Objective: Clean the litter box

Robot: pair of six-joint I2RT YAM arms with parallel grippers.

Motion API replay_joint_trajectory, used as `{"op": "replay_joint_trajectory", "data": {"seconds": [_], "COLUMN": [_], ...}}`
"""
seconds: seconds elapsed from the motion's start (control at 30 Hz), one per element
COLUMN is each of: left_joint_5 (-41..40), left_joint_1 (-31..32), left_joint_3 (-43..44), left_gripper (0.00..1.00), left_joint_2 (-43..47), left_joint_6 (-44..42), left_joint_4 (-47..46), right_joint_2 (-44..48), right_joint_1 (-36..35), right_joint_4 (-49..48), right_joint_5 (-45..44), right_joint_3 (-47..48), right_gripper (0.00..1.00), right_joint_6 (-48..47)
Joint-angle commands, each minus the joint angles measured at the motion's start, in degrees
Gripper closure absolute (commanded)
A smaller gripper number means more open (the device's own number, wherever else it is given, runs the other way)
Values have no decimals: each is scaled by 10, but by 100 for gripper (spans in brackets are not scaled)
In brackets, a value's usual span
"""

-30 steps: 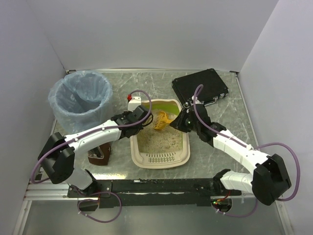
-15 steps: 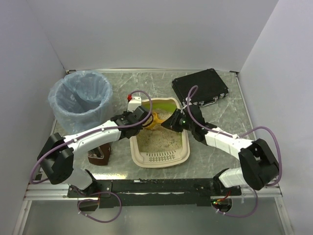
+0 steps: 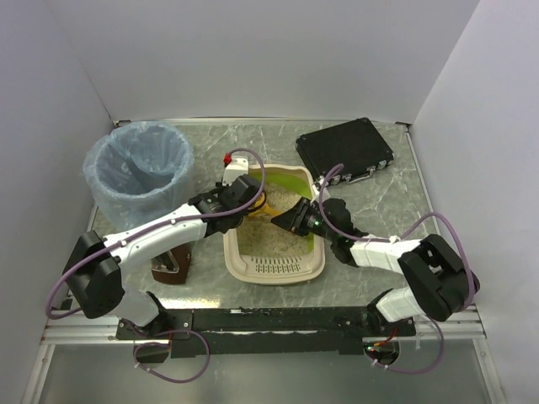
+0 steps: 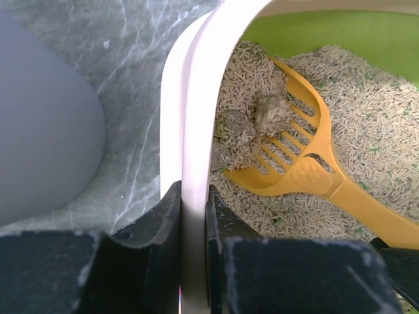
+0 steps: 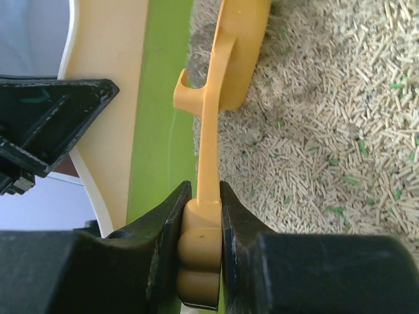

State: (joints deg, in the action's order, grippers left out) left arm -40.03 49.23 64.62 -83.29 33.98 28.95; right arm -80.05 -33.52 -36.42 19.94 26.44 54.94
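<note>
The litter box (image 3: pixel 274 269) is a beige tray with a lime-green inner wall and pellet litter, at the table's middle. My left gripper (image 3: pixel 244 195) is shut on its left rim (image 4: pixel 190 131), one finger (image 4: pixel 157 229) outside the wall and one inside. My right gripper (image 3: pixel 290 220) is shut on the handle of a yellow slotted scoop (image 3: pixel 271 204). In the left wrist view the scoop (image 4: pixel 308 176) lies in the litter near the back left corner with a grey clump (image 4: pixel 272 114) on its tines. In the right wrist view the scoop (image 5: pixel 242 52) runs along the green wall (image 5: pixel 160 131) ahead of my right gripper (image 5: pixel 203 229).
A round bin with a blue bag (image 3: pixel 139 168) stands at the back left. A black case (image 3: pixel 345 149) lies at the back right. A brown object (image 3: pixel 171 268) sits left of the box. A white item with a red cap (image 3: pixel 229 168) is behind the left gripper.
My right gripper has moved left and down into the litter box with the scoop, bringing its head down into the litter. My left gripper has stayed on the rim.
</note>
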Motion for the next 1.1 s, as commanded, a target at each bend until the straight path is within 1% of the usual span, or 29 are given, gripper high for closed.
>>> {"op": "replay_joint_trajectory", "data": {"seconds": [0.0,0.1,0.17,0.3,0.4,0.47,0.57,0.6,0.63,0.67,0.8,0.9,1.07], "left_joint_5": [0,-14,-20,-39,-38,-30,-23,-22,-16,-15,-7,-15,0], "left_joint_1": [24,24,23,23,22,18,12,10,6,3,-4,-9,-26], "left_joint_3": [65,59,53,43,31,24,14,10,7,-3,-18,-26,-52], "left_gripper": [99,99,99,99,99,99,99,99,99,99,99,99,99], "left_joint_2": [41,47,52,58,56,54,51,52,53,54,61,65,78], "left_joint_6": [10,19,27,38,51,62,82,86,90,95,108,115,121], "left_joint_4": [-105,-95,-90,-78,-75,-73,-68,-63,-63,-64,-66,-57,-71], "right_joint_2": [-32,-17,-5,38,72,92,116,134,145,154,209,251,319], "right_joint_1": [-10,-9,-6,13,36,50,88,93,100,101,115,136,168], "right_joint_4": [-133,-171,-145,-153,-122,-110,-117,-108,-72,-60,-24,24,94], "right_joint_5": [9,-6,-20,-33,-20,16,44,46,48,46,44,40,61], "right_joint_3": [-46,-67,-72,-102,-109,-110,-126,-128,-123,-122,-133,-140,-143], "right_gripper": [100,100,100,100,100,100,100,100,100,100,100,100,100], "right_joint_6": [48,51,51,71,66,63,76,73,69,55,47,40,33]}}
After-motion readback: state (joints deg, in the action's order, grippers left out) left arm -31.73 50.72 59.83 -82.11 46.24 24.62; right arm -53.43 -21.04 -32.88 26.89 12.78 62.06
